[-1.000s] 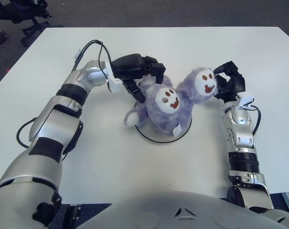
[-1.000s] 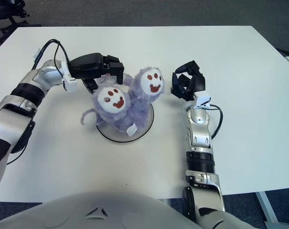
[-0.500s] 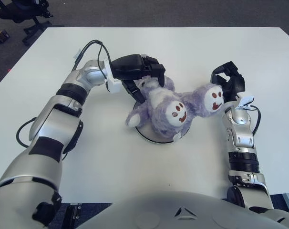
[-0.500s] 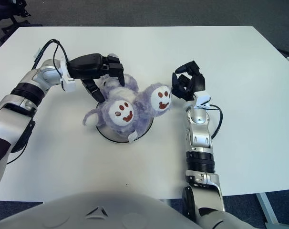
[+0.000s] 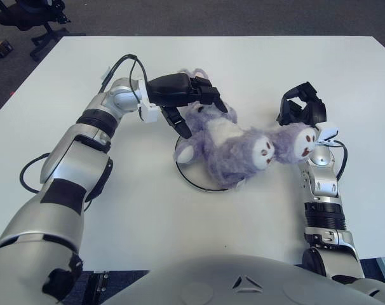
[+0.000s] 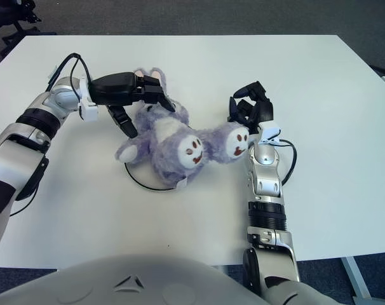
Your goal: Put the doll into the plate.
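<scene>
Left eye view showed the fuzzy purple plush bunny doll (image 5: 230, 149) toppled sideways across the round white plate with a dark rim (image 5: 186, 175), its body over the plate and both white foot soles spilling past the rim towards the right hand (image 5: 302, 109). The left hand (image 5: 189, 95) had its black fingers spread at the doll's upper end, touching fur without a clear pinch, while the right hand's fingers were loosely curled just above the far foot, holding nothing. Soft, light and floppy, the doll looked likely to sag and roll, so the thick torso seemed the best place to squeeze.
</scene>
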{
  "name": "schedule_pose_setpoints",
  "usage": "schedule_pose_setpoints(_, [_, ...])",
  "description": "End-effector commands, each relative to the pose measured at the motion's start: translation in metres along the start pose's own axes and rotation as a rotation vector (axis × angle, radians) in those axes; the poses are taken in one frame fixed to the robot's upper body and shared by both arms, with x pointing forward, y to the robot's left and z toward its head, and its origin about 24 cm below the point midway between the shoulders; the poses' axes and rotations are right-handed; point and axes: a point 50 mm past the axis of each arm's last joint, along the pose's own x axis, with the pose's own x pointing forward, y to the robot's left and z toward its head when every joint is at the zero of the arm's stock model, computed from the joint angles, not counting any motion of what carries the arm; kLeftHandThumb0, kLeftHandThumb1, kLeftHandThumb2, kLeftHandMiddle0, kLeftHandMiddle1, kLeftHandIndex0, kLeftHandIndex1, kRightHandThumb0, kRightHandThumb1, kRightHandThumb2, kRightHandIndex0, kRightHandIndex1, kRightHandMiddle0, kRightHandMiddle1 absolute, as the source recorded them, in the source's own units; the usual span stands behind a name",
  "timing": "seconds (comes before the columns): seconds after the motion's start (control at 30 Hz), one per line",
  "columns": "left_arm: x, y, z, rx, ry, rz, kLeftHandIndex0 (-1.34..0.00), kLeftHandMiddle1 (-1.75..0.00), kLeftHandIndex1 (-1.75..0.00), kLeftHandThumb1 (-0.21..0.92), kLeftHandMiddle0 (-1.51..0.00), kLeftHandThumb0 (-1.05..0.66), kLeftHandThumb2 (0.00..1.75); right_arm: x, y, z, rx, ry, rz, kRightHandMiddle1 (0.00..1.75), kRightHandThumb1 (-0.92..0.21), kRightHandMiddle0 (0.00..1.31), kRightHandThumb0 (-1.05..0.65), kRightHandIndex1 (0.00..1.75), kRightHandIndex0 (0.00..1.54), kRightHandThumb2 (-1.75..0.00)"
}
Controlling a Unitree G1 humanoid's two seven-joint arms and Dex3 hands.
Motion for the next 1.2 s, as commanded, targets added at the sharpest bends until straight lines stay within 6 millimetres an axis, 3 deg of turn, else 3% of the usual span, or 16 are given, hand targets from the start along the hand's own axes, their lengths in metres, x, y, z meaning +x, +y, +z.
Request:
schedule_pose_setpoints(0.0, [0.002,-0.002,0.0,-0.058,-0.009,-0.025,-0.33,-0.69,-0.12,0.92,-0.59,-0.97,0.35,0.005,-0.003,0.003,-0.006,-0.012,-0.012,1.75,-0.66,0.36,-0.38,1.75,0.85,-0.87])
schedule_pose_setpoints(0.17, [-0.003,0.003,-0.004,-0.228,-0.009,-0.004,-0.35,-0.66,-0.08,0.92,-0.59,-0.97,0.35,0.006,-0.003,0.002,-0.008,-0.008,-0.013,1.75,-0.66,0.36,-0.38,1.75,0.85,-0.86])
schedule_pose_setpoints(0.3, [-0.007,0.005,-0.008,-0.338,-0.018,0.007,-0.39,-0.46,-0.03,0.92,-0.65,-0.97,0.33,0.007,-0.003,0.001,-0.009,-0.007,-0.014,1.75,-0.66,0.36,-0.38,1.75,0.85,-0.86])
schedule_pose_setpoints(0.33, [-0.009,0.006,-0.009,-0.374,-0.018,0.017,-0.39,-0.33,-0.02,0.92,-0.69,-0.98,0.33,0.007,-0.003,0.001,-0.011,-0.006,-0.014,1.75,-0.66,0.36,-0.38,1.75,0.85,-0.86])
schedule_pose_setpoints(0.53, [-0.014,0.01,-0.013,-0.487,-0.056,0.08,-0.41,-0.21,-0.01,0.92,-0.78,-0.98,0.33,0.008,-0.003,0.0,-0.015,-0.004,-0.013,1.75,-0.66,0.36,-0.38,1.75,0.84,-0.86])
schedule_pose_setpoints(0.6, [-0.015,0.011,-0.014,-0.52,-0.079,0.117,-0.42,-0.4,-0.01,0.92,-0.76,-0.98,0.33,0.008,-0.003,0.0,-0.016,-0.003,-0.012,1.75,-0.66,0.36,-0.38,1.75,0.84,-0.86])
schedule_pose_setpoints(0.7, [-0.016,0.013,-0.016,-0.596,-0.114,0.17,-0.41,-0.89,0.0,0.92,-0.64,-0.98,0.35,0.009,-0.003,0.0,-0.017,-0.002,-0.011,1.75,-0.66,0.36,-0.38,1.75,0.84,-0.86])
schedule_pose_setpoints(0.77, [-0.018,0.015,-0.019,-0.682,-0.139,0.195,-0.4,-1.04,0.0,0.92,-0.6,-0.99,0.42,0.009,-0.003,0.0,-0.018,-0.002,-0.01,1.75,-0.66,0.36,-0.38,1.75,0.84,-0.86])
schedule_pose_setpoints(0.87, [-0.02,0.018,-0.023,-0.747,-0.172,0.24,-0.39,-1.14,0.0,0.92,-0.58,-1.0,0.5,0.009,-0.003,-0.001,-0.02,-0.001,-0.01,1.75,-0.66,0.36,-0.38,1.75,0.84,-0.86])
schedule_pose_setpoints(0.93, [-0.02,0.02,-0.026,-0.79,-0.214,0.307,-0.38,-1.15,0.0,0.92,-0.59,-0.99,0.79,0.009,-0.003,-0.001,-0.022,0.0,-0.01,1.75,-0.66,0.36,-0.38,1.75,0.84,-0.86])
schedule_pose_setpoints(1.0, [-0.018,0.022,-0.028,-0.801,-0.235,0.338,-0.37,-1.16,0.0,0.92,-0.58,-0.99,0.92,0.009,-0.003,-0.001,-0.024,0.0,-0.011,1.75,-0.66,0.36,-0.38,1.75,0.84,-0.86])
schedule_pose_setpoints(1.17, [-0.017,0.027,-0.031,-0.816,-0.27,0.378,-0.36,-1.19,0.0,0.92,-0.57,-0.99,1.04,0.009,-0.003,-0.001,-0.027,0.002,-0.012,1.75,-0.66,0.36,-0.38,1.75,0.84,-0.86])
